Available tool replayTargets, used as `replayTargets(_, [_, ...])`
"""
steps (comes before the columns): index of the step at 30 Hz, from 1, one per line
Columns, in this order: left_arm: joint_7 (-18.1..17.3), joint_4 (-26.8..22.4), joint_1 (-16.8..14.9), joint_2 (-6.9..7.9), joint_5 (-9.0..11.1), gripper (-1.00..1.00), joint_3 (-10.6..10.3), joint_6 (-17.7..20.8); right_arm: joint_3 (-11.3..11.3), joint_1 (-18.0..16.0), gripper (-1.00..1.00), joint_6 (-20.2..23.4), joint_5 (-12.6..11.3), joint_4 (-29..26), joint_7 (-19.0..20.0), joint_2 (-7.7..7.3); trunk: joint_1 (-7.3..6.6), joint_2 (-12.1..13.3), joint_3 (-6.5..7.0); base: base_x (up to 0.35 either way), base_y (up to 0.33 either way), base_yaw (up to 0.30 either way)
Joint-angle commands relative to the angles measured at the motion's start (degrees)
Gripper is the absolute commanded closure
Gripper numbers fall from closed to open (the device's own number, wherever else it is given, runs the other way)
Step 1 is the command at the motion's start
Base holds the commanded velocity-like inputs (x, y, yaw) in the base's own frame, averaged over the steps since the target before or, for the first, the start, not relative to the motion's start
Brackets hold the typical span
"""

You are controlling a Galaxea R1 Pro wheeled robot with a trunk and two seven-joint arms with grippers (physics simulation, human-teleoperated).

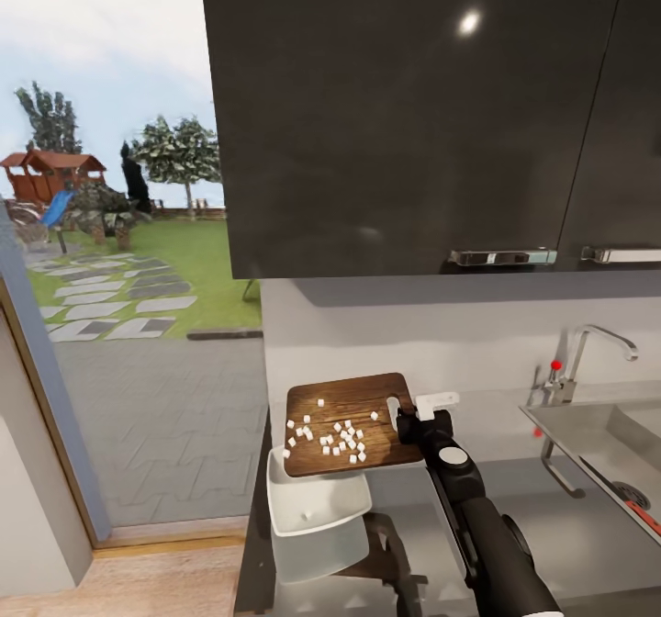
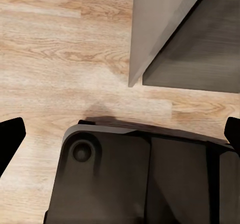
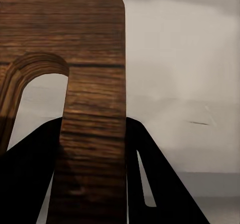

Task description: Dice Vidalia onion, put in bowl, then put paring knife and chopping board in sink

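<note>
- My right gripper is clamped on the handle end of the chopping board, holding it lifted and tilted, its low edge toward 7 o'clock in the head view.
- In the right wrist view my dark fingers pinch the strip of board beside its rounded handle slot; the wood is dark brown with clear horizontal grain and a rounded corner.
- Small white cubes of diced onion lie scattered over the board's face, mostly toward its lower half.
- The bowl sits just below the board's low edge, at 7 o'clock of it: white, squarish, shallow, with rounded corners. One small white piece lies inside.
- The bowl rests on the bench, a glossy grey reflective slab.
- The sink is at 3 o'clock of the board, well apart: grey steel with a round drain, and a chrome gooseneck faucet with a red knob.
- The paring knife lies in the basin near the drain, showing its red-orange handle.
- Dark matte wall cabinets with chrome handles hang above; the wall behind is pale.
- At 9 o'clock, a wide window opening shows paving, lawn and trees.
- My left gripper has its black fingertips wide apart, over a light wood-grain floor and my dark base.
</note>
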Motion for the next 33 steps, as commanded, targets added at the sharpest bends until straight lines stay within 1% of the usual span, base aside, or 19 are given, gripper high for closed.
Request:
replayTargets(1, [0.21, -0.04, 0.03, 0.01, 0.52, -1.00, -0.15, -0.12, 0.10, -0.02, 1.00, 0.36, 0.28, -0.05, -0.21, -0.01, 0.02, -0.03, -0.01, 0.000, 0.006, 0.000])
replayTargets(12, [0.21, -0.04, 0.03, 0.01, 0.52, -1.00, -0.15, -0.12, 0.10, -0.02, 1.00, 0.29, 0.30, -0.05, -0.37, -0.01, 0.02, -0.03, -0.01, 0.000, 0.001, 0.000])
replayTargets(19, [0.21, -0.04, 0.03, 0.02, 0.52, -1.00, -0.15, -0.12, 0.10, -0.02, 1.00, 0.10, 2.68, -0.02, -0.38, -0.01, 0.02, -0.03, -0.01, 0.000, 0.000, 0.000])
replayTargets(33, [0.21, -0.04, 0.03, 0.01, 0.52, -1.00, -0.15, -0.12, 0.10, -0.02, 1.00, 0.03, 3.00, 0.03, -0.38, -0.01, 0.02, -0.03, -0.01, 0.000, 0.000, 0.000])
